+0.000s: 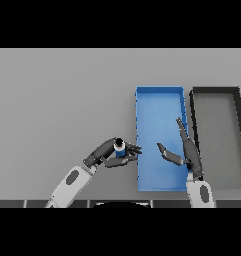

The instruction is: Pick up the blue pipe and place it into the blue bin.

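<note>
The blue pipe (120, 149) is a short blue cylinder with a pale rim and dark opening on top. My left hand (111, 154) is shut on it, fingers and thumb curled round it, just left of the blue bin (160, 102). The bin is a long rectangular blue tray right of centre, with nothing inside. My right hand (186, 150) hovers over the bin's right half, open, fingers straight and pointing away, thumb spread toward the left.
A dark-rimmed grey bin (216, 91) stands right beside the blue bin, at the table's right side. The grey table (62, 100) stretches wide to the left and far side.
</note>
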Available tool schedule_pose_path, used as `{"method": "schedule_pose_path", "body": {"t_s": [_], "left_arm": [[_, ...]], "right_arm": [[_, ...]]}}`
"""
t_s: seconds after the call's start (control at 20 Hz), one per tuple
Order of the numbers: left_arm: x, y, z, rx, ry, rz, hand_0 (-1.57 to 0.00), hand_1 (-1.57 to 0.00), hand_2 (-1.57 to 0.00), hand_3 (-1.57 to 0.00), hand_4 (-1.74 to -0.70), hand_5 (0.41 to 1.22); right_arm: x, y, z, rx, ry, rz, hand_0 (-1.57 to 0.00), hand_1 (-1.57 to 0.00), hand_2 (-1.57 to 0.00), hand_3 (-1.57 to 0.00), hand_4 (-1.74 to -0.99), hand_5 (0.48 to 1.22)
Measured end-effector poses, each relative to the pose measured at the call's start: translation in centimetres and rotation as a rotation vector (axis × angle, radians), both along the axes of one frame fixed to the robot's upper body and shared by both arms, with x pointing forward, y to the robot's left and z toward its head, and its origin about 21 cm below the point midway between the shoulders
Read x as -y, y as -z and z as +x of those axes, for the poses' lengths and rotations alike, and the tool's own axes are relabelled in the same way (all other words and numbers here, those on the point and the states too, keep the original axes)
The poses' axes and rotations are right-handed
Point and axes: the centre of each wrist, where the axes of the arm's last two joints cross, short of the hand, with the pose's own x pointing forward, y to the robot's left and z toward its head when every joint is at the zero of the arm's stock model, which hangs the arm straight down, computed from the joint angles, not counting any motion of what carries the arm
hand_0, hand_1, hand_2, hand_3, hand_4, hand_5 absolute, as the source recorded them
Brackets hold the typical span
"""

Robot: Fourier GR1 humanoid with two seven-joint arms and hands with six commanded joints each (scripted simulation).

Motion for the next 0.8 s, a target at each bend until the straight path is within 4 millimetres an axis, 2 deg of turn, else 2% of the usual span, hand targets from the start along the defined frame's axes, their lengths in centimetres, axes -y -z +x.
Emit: {"method": "schedule_pose_path", "body": {"t_s": [0.15,0.3,0.5,0.65,0.8], "left_arm": [[0.0,0.3,-0.1,0.0,-0.003,0.002,-1.57,-1.57,-1.57,-1.57,-1.47,1.22],[-0.2,0.0,-0.1,0.018,-0.001,-0.001,-1.57,-1.57,-1.57,-1.57,-1.47,1.221],[0.0,0.4,-0.1,0.005,0.004,0.02,-1.57,-1.57,-1.57,-1.57,-1.47,1.221],[-0.5,0.1,0.1,0.023,0.005,0.023,-1.57,-1.57,-1.57,-1.57,-1.47,1.221],[-0.2,0.1,-0.1,0.022,0.008,0.024,-1.57,-1.57,-1.57,-1.57,-1.47,1.221]], "right_arm": [[-0.3,-0.5,-0.4,-0.002,0.024,-0.018,0.0,0.0,0.0,0.0,-1.191,0.577],[-0.3,-1.0,-0.5,0.04,-0.001,0.035,0.0,-0.02,-0.03,0.0,-1.166,0.571],[0.2,-4.8,0.2,0.172,-0.164,0.151,0.0,-0.01,-0.02,0.0,-1.163,0.592],[0.1,-8.3,-0.1,0.157,-0.324,0.109,0.0,0.0,-0.01,0.0,-1.177,0.567],[-1.4,-11.2,-0.1,0.129,-0.455,0.027,0.0,0.0,0.0,0.0,-1.205,0.539]]}}
